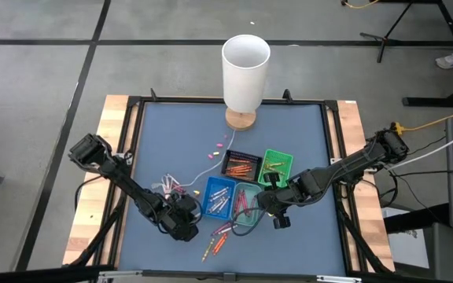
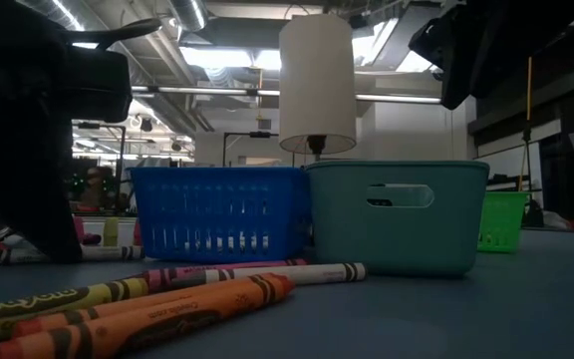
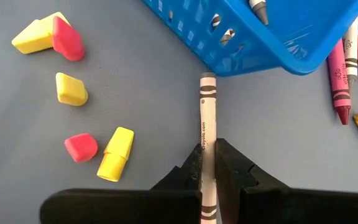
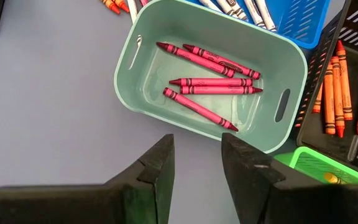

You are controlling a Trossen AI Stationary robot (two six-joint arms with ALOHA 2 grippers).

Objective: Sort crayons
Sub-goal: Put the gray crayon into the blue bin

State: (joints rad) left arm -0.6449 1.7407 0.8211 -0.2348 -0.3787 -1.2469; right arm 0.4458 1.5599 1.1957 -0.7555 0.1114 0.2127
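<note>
Grey-blue matting is covering the worktop [image 1: 163, 149], framed by black rails and pale wooden edges, with a white cylindrical lamp [image 1: 245, 72] standing on a round wooden base at the upper centre of the high view. Four small trays are sitting clustered at the lower centre: a blue tray [image 1: 218, 196], a teal tray [image 1: 248, 206], a black tray [image 1: 241, 164] and a green tray [image 1: 275, 166]. A thin white cord [image 1: 203, 169] is trailing from the lamp toward the lower left.

In the lower left of the high view, the left end effector [image 3: 209, 163] is clamping a white crayon [image 3: 208, 137] lying on the mat, its tip pointing at the blue tray's wall just ahead. Yellow and pink eraser caps [image 3: 73, 90] are lying scattered beside it, and more loose crayons [image 1: 215, 243] are lying at the bottom centre, near the teal tray.

The right end effector [image 4: 196, 163] is hovering with its fingers apart and empty over the near rim of the teal tray, where red crayons [image 4: 210, 84] are lying. Orange crayons [image 4: 333, 93] are filling the black tray next to it.
</note>
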